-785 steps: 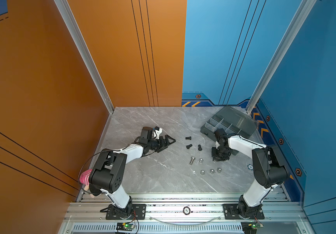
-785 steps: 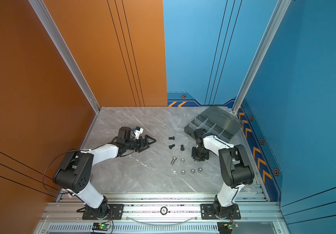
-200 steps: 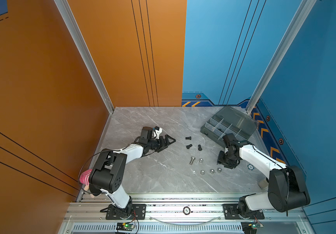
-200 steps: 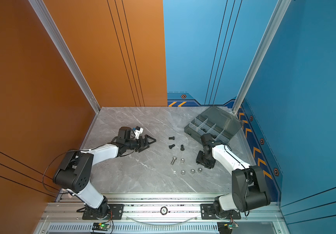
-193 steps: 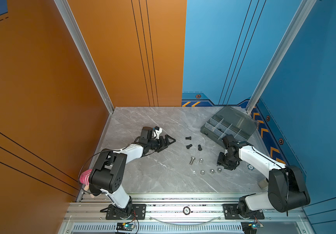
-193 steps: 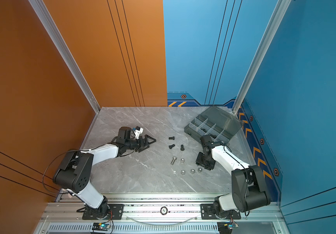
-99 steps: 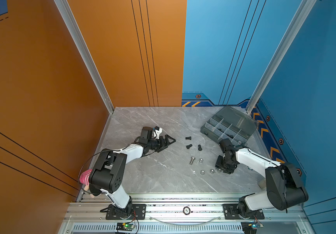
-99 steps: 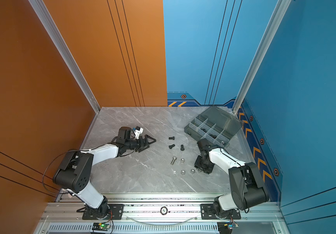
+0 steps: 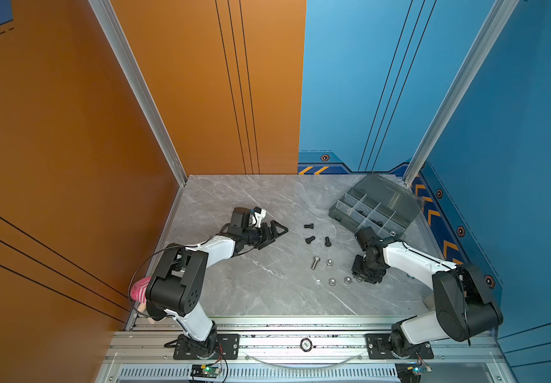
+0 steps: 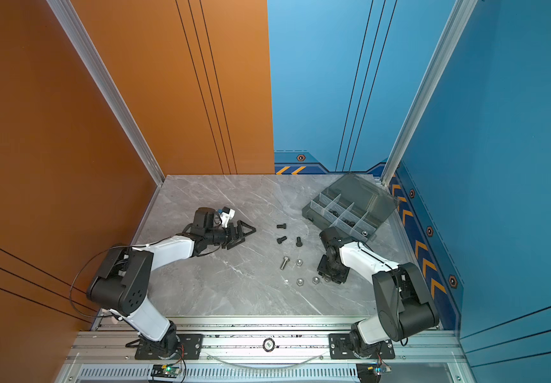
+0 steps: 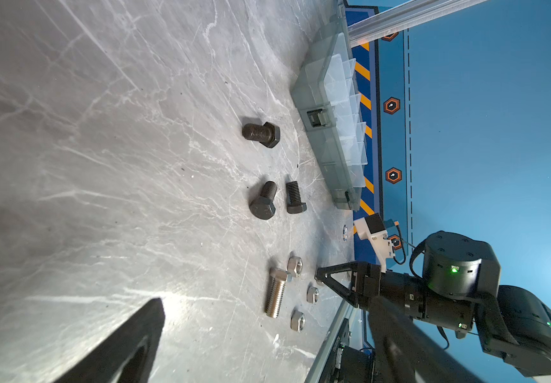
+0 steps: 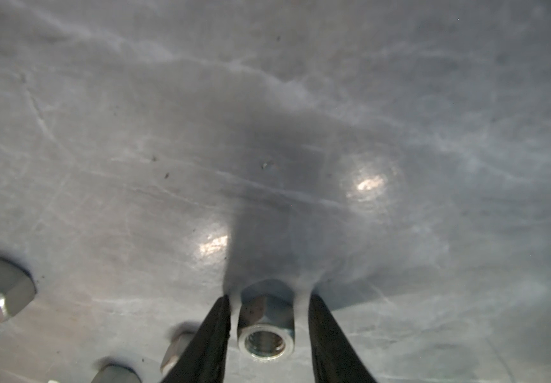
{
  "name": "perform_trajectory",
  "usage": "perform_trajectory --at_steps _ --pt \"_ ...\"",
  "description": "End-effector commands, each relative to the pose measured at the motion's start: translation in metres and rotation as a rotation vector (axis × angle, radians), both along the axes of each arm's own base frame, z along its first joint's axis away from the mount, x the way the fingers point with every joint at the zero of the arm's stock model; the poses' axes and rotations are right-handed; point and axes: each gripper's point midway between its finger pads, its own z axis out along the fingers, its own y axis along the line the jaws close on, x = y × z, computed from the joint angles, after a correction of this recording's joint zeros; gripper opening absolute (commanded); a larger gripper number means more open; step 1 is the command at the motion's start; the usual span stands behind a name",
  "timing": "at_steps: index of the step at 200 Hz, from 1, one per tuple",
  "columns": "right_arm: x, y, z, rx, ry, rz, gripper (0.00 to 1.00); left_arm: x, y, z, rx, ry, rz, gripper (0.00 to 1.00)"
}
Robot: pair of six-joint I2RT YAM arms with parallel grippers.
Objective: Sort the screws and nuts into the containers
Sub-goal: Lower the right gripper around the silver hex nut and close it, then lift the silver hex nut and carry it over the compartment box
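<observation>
Grey marble tabletop (image 9: 250,291), orange and blue walls. Since a second ago my right gripper (image 12: 269,300) came away from organiser box (image 9: 347,219), down onto nut cluster. Jaws parted, straddling one silver nut (image 12: 265,331), slim gap each side, not pinching. Three other silver nuts (image 9: 332,282), silver bolt (image 9: 314,262) and three black bolts (image 9: 310,239) unmoved, loose mid-table. My left gripper (image 9: 275,235) unchanged, fingers spread. Markings: hexagon emblems (image 9: 324,158) and yellow chevrons on wall band.

Shiny metal nut (image 12: 265,326), glossy stone-look tabletop (image 12: 101,132)
</observation>
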Motion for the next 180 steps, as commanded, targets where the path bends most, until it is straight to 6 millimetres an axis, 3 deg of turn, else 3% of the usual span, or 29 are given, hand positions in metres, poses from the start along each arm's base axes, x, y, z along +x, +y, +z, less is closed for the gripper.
perform_trajectory --at_steps 1,95,143,180 --pt "-0.003 0.004 -0.011 -0.003 0.026 0.006 0.38 0.003 -0.002 0.007 -0.009 -0.011 -0.011 0.98" --pt "0.004 0.008 -0.003 0.006 -0.006 0.016 0.10 0.003 -0.001 0.009 -0.010 -0.019 -0.011 0.98" --pt "0.045 0.010 0.046 0.087 -0.186 0.022 0.06 0.004 -0.001 0.011 -0.010 -0.024 -0.009 0.98" --pt "0.083 -0.025 0.088 0.128 -0.314 -0.080 0.04 0.003 0.000 0.011 -0.009 -0.023 -0.008 0.98"
